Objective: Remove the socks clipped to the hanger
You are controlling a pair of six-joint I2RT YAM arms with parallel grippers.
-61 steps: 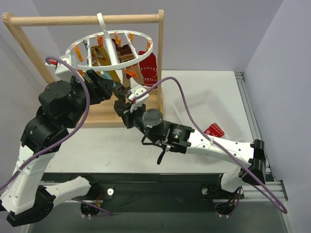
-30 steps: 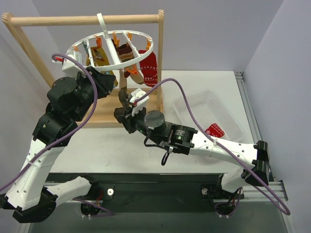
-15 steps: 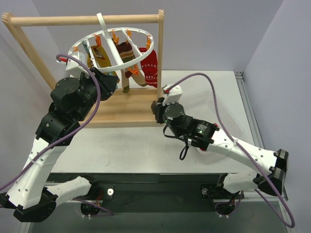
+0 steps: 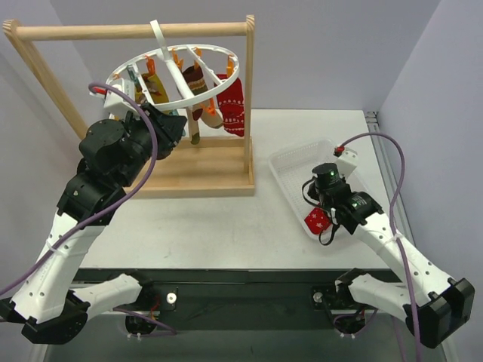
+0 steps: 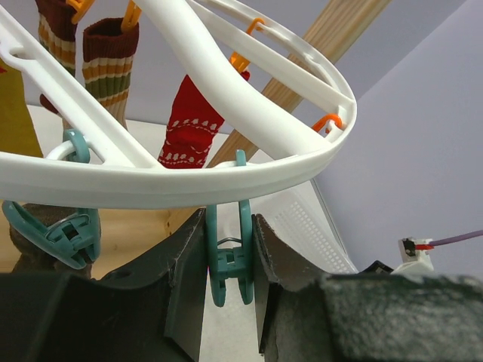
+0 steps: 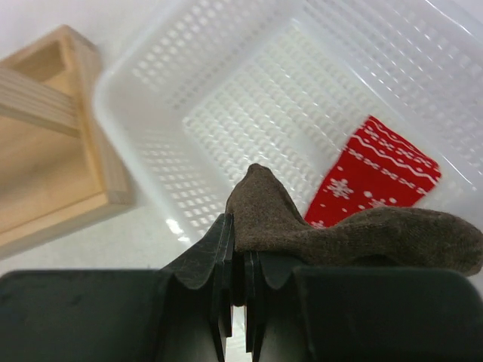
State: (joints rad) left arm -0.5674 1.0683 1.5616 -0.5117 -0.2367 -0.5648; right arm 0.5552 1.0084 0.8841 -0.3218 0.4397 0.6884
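From the top, the hanger (image 4: 219, 54) hangs on the wooden rack (image 4: 136, 31) at 11 o'clock on the surface (image 4: 211, 219). The socks (image 4: 232, 105) are clipped under its ring. The left hand (image 4: 177, 127) reaches up to the ring's 7 o'clock edge. A basket (image 4: 290, 162) at 3 o'clock holds a red sock (image 4: 317, 221).

In the left wrist view, this hand is clenched on a teal clip (image 5: 229, 260) that hangs from the ring's rim.

In the right wrist view, the right hand (image 6: 236, 249) is grasping a brown sock (image 6: 317, 226) over the basket. The red sock lies at 2 o'clock from it.
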